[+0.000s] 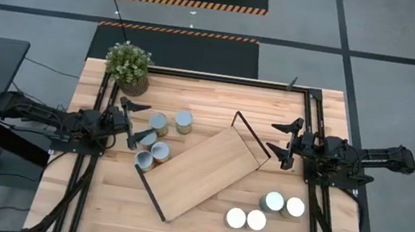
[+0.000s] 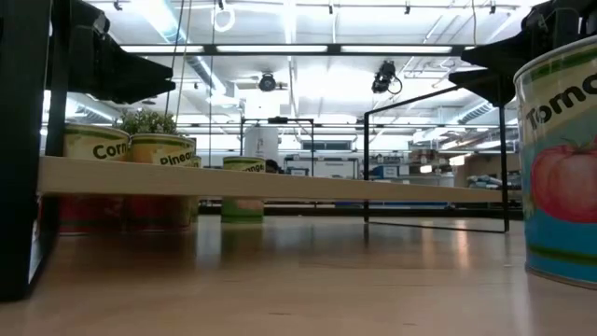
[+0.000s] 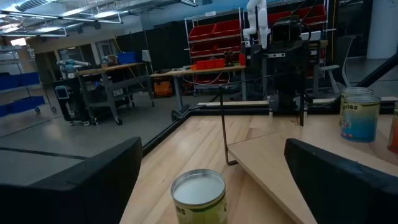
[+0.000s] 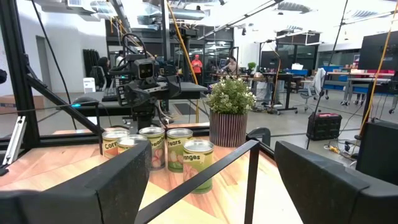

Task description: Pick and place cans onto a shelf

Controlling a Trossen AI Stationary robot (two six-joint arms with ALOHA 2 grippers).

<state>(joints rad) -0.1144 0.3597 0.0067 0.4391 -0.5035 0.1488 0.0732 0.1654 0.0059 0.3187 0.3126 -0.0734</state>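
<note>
Shelf empty, both arms waiting over the table.

The table [image 1: 194, 212] is carrying the shelf [image 1: 201, 172] lying slantwise mid-table, bare, so both arms can be reaching it; five cans [image 1: 160, 135] are clustering beside its left end, four more [image 1: 266, 210] sitting near the front right edge with open wood around. The left gripper [image 1: 135, 119] is hanging wide open just beside its cluster, one can [image 3: 198, 196] showing between its fingers; the right gripper [image 1: 283, 143] is hovering partly open, holding nothing, near the right wire frame [image 1: 253, 139].

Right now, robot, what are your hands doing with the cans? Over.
Left gripper open, empty, near five cans. Right gripper open, empty, by shelf end. Shelf bare; four more cans on table. Nothing blocking.
</note>
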